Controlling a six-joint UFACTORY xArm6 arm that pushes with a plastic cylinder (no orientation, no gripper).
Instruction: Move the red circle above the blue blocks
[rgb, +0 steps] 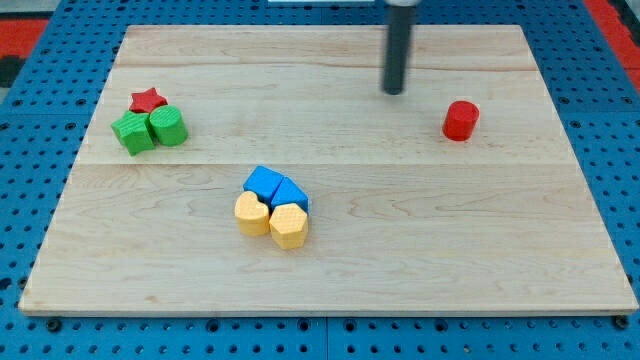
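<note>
The red circle (461, 120) is a short red cylinder at the view's right, upper half of the wooden board (330, 270). Two blue blocks, a blue cube (264, 184) and a blue wedge-like block (291, 194), sit together near the board's middle, slightly left. My tip (395, 91) is the lower end of the dark rod, near the view's top, left of and a little above the red circle, apart from it, and far up-right of the blue blocks.
Two yellow blocks (252, 214) (289, 227) touch the blue blocks from below. A red star (148, 100) with two green blocks (132, 132) (168, 126) stands at the view's upper left. A blue pegboard (40, 130) surrounds the board.
</note>
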